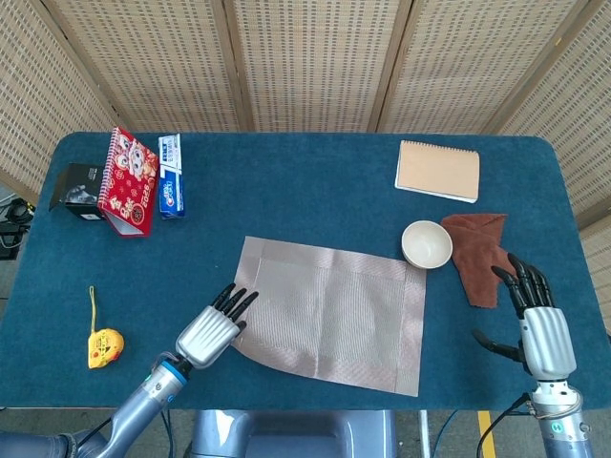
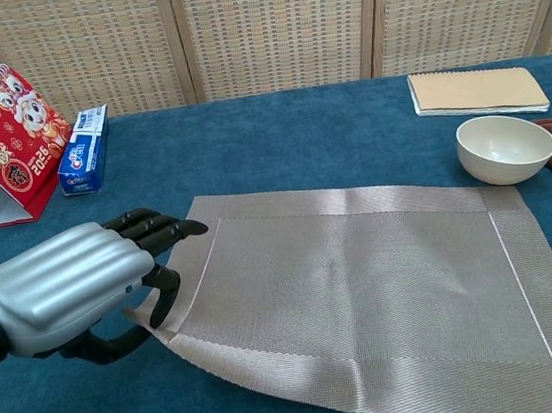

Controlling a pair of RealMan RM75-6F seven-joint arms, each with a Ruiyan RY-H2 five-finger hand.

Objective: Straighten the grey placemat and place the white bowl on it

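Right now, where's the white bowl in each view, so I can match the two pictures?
Head view: the white bowl sits right of centre, just off the grey placemat's far right corner.
Chest view: the bowl is at upper right, beyond the placemat.
Shared landmark: the tan notebook lies just behind it.

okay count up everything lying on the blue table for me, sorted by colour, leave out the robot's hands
Grey: 1, placemat
White: 1, bowl
Brown: 1, cloth
Tan: 1, notebook
Red: 1, desk calendar
Blue and white: 1, toothpaste box
Black: 1, small box
Yellow: 1, tape measure
Total: 8
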